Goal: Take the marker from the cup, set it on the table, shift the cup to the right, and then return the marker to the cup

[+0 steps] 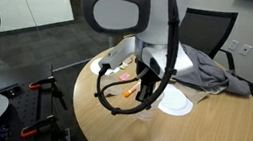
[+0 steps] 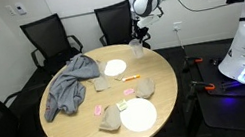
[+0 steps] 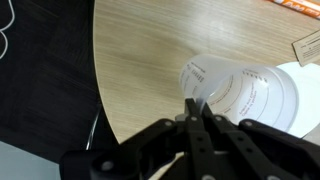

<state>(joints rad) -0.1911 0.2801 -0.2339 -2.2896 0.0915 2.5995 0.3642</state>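
The clear plastic cup hangs above the tan table near its edge, beside a white plate. My gripper is shut on the cup's rim, with the thin wall pinched between the fingers. In an exterior view the gripper is over the cup at the table's far side. The orange marker lies flat on the table, apart from the cup. Its orange tip shows at the wrist view's top corner. In an exterior view the gripper hides the cup.
A white plate lies next to the cup and another near the front. A grey cloth covers one side of the table. Crumpled papers lie about. Black chairs ring the table.
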